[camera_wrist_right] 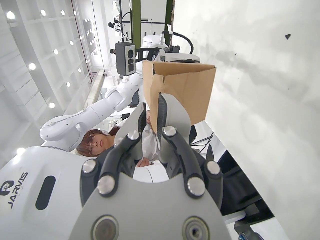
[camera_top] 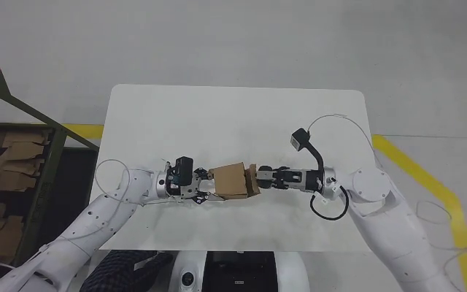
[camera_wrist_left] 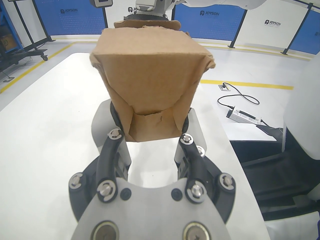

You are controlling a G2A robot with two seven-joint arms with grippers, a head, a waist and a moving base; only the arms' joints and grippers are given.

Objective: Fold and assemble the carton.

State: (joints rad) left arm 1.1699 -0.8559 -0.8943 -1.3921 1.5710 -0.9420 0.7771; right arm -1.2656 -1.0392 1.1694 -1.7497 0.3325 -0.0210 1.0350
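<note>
Carton sits over the near-middle of the white table, held end to end between both arms. It is held clear of the tabletop.

Top view: left gripper is at the carton's left end and right gripper at its right end. Jaw state is too small to read here. A green rack with cardboard sheets stands left of the table.

Left wrist view: left gripper has its jaws set wide, one finger on each side of the carton's narrow folded end. The pads press its sides, so it is gripping. A tucked flap shows on this end and the edges are ragged. The other arm's gripper is at the far end, mostly hidden behind the box. A black cable runs on the floor past the table.

Right wrist view: right gripper has its jaws nearly together, pressing against the outside of the flap at the end of the carton. The table lies just beside the box
</note>
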